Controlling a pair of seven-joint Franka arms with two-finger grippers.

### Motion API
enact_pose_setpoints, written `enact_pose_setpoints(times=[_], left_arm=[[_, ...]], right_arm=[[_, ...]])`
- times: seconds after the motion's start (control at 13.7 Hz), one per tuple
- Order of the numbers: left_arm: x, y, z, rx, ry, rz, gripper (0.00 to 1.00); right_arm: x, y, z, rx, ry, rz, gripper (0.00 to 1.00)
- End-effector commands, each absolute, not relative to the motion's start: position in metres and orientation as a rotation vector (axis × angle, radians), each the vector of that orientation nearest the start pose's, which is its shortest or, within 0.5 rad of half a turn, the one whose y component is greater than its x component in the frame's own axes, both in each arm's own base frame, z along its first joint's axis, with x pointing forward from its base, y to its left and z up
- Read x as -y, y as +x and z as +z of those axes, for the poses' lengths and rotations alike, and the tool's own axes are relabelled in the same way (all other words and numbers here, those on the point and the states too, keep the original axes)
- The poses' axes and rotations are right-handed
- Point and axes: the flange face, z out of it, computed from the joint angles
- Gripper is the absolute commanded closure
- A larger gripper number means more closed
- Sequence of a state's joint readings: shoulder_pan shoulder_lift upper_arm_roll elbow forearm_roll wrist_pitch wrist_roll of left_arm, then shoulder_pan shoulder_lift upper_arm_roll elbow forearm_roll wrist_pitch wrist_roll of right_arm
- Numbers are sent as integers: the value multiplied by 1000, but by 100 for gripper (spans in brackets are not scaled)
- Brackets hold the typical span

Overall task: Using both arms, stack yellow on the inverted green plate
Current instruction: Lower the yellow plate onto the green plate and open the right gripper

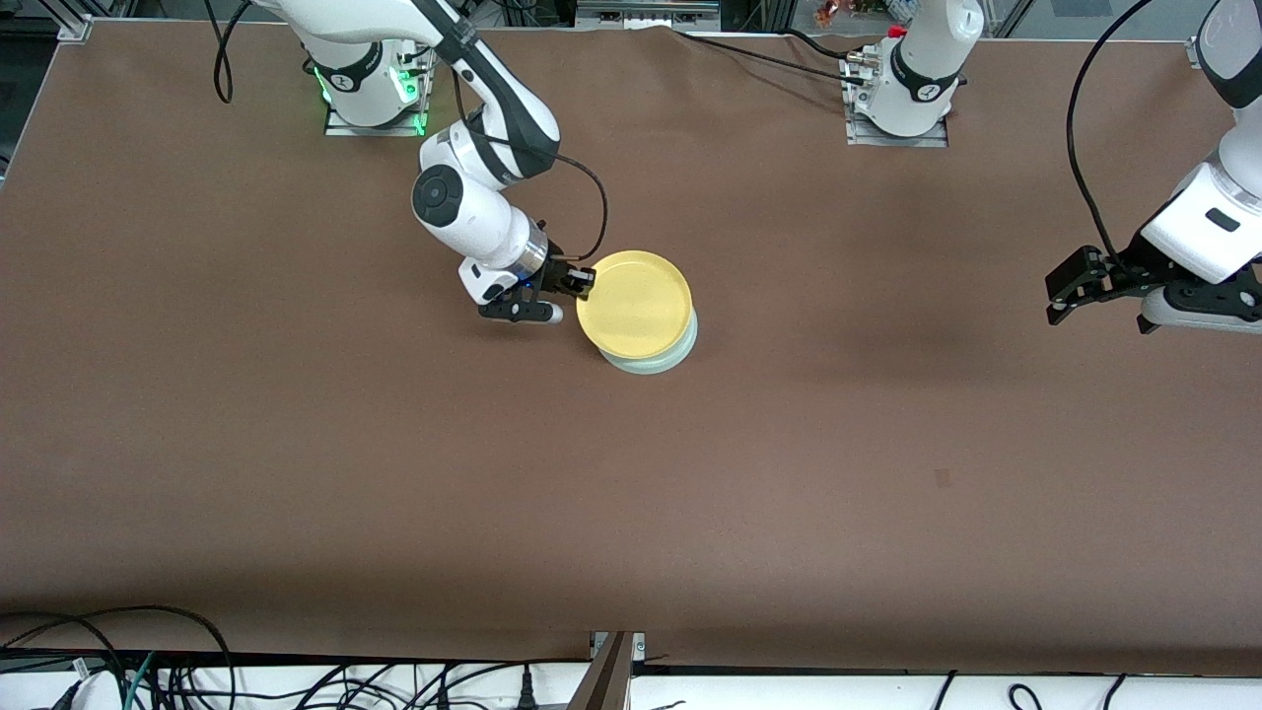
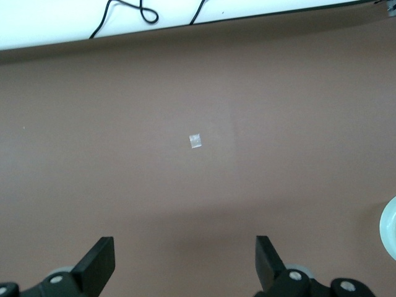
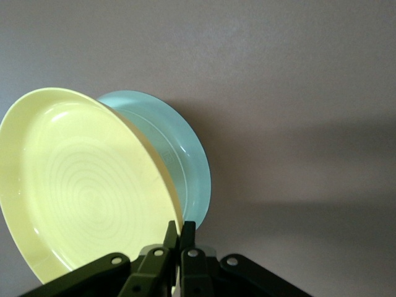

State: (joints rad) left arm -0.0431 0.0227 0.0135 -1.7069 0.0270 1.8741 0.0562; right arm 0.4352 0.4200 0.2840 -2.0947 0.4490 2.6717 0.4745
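While the yellow plate [image 1: 634,304] sits rim up over the green plate [image 1: 659,357] near the middle of the table [image 1: 296,444], it is pinched at its rim by the right gripper [image 1: 582,284], whose fingers are closed tight on that edge at the side toward the right arm's end of the table. In the right wrist view the yellow plate [image 3: 80,185] covers most of the green plate [image 3: 179,161], and the two black fingers [image 3: 170,238] meet on the yellow rim. Only a pale crescent of the green plate shows in the front view, on the side nearer the front camera, under the yellow one; whether the yellow plate rests fully on it or is tilted slightly I cannot tell.

From its base at the top of the front view, the right arm [image 1: 473,148] reaches down to the plates. Over bare table toward the left arm's end, well apart from the plates, the left gripper [image 1: 1070,291] hangs with its fingers [image 2: 99,263] spread wide and nothing between them; that arm is moving. A small pale square mark [image 2: 195,141] lies on the brown table surface below it.
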Motion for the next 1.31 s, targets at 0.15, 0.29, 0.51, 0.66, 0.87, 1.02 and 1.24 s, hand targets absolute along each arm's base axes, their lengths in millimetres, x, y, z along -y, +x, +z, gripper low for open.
enact_pose_setpoints(times=[0.15,0.29,0.51,0.66,0.87,1.02,1.24], left_arm=[[-1,545,572,-120,-3124,-182,0],[-1,539,568,-115,-3131,-75,0],[10,552,573,-144,-3130,-45,0],[12,553,577,-156,-3129,-57,0],[11,557,571,-165,-3127,-38,0],[13,559,577,-163,-3127,-57,0],[14,563,577,-189,-3124,-59,0]], right_arm=[[-393,452,217,-280,-2741,28,100],[-393,453,207,-289,-2739,12,100],[-393,454,201,-292,-2738,5,100],[-393,455,200,-296,-2735,-6,100],[-397,452,199,-290,-2735,-6,100],[-399,449,196,-283,-2738,1,100],[-402,447,192,-278,-2735,-16,100]])
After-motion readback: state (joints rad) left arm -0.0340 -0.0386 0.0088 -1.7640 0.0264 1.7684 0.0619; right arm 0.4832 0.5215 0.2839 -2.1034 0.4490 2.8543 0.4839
